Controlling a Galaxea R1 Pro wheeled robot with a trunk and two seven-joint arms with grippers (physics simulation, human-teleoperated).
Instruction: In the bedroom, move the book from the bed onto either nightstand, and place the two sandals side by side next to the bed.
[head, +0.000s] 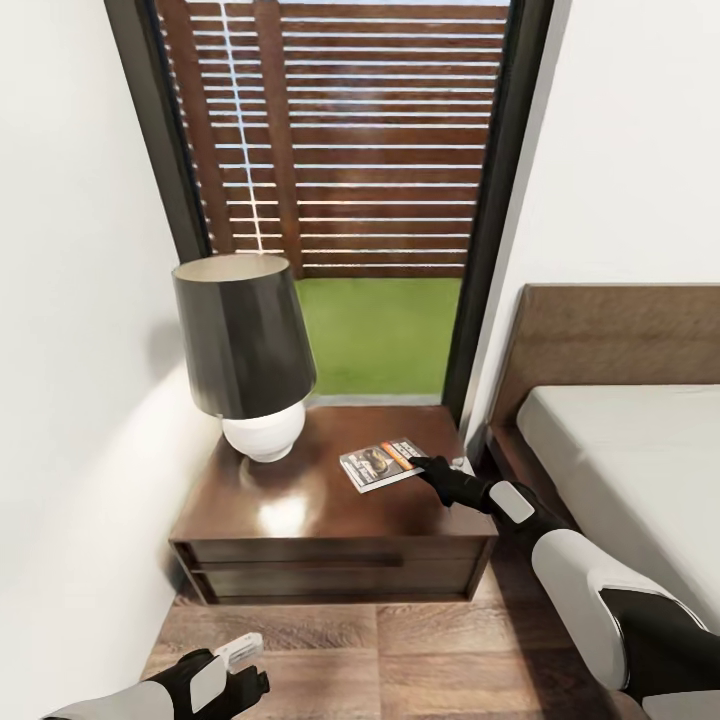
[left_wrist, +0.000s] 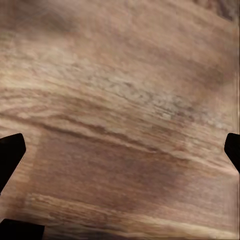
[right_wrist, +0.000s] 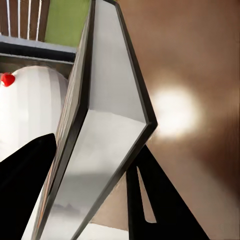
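The head view looks forward and down from above onto the nightstand at 12 o'clock, the bed at 3 o'clock; the right wrist view sits very close above that same nightstand top, also catching the lamp base. The left wrist view faces straight down, close on the wood floor, shared with the head view's 6 o'clock edge.

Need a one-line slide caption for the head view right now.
Right gripper holds the book over the nightstand beside the lamp; bed at right.

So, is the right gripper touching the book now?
Touching: in the right wrist view the book sits clamped between the right gripper's two fingers.
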